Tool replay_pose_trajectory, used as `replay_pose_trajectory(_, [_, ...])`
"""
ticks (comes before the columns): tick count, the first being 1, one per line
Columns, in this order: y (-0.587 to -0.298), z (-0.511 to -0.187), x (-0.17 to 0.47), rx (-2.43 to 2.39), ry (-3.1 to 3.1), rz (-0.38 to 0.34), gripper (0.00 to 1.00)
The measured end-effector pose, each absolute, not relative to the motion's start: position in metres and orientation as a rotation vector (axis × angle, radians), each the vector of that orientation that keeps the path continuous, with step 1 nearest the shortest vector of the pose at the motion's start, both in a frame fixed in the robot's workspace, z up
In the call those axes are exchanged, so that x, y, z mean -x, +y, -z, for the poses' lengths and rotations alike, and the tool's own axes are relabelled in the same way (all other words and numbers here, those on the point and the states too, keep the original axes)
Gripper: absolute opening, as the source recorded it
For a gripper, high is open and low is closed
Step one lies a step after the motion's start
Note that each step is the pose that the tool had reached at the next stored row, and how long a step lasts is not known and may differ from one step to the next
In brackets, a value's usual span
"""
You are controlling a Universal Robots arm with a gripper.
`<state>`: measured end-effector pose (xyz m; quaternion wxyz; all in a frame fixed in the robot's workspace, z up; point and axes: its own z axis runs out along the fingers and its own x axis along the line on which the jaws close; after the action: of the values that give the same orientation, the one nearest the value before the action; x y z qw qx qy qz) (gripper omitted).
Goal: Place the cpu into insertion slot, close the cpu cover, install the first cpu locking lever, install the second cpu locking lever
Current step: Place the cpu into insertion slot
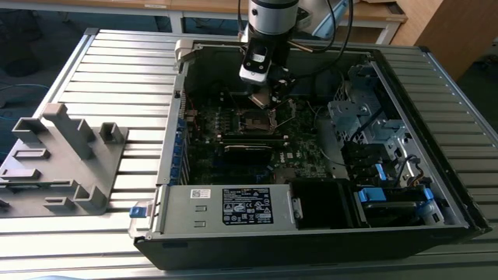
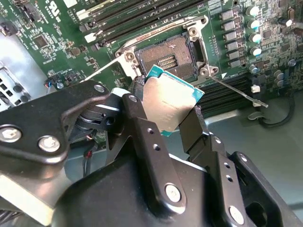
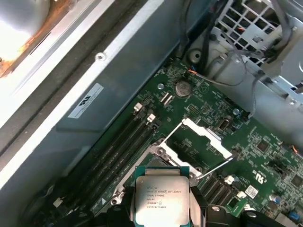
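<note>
1. Pincer (image 1: 267,100) hangs low inside the open computer case (image 1: 233,248), above the motherboard. Its fingers (image 2: 142,118) are clamped on two opposite edges of the cpu (image 2: 168,101), so the gap between them is only chip-wide.
2. At the exterior view's left, a grey fixture (image 1: 62,157) sits on the slatted tabletop (image 1: 116,58), well apart from the case. Nothing is on it.
3. In the middle, the insertion slot (image 2: 168,59) is bare, with its contact field exposed. In the second wrist view the cpu hangs tilted just in front of it, metal top facing the camera. It looks close above the slot but not seated. Whether a corner touches the slot frame can't be told.
4. The cpu cover (image 3: 206,135) stands swung up and open in the first wrist view, and green board shows through its square opening.
5. Two thin wire levers (image 2: 236,92) stick out on either side of the slot. Both look unlatched.
6. At the exterior view's right, the drive cage (image 1: 374,125) with its cable bundle is well clear of the pincer.
7. Status, judged from the above: the cpu is picked and brought over the slot, and step one is partly done. Seating the chip, closing the cover and latching both levers are all outstanding.
</note>
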<state>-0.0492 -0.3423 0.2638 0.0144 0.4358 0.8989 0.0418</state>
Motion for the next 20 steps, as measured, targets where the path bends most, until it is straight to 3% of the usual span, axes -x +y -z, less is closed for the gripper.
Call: replay_pose_trajectory(20, [-0.3422,-0.2634,0.0492,-1.464,2.74,-0.128,0.54])
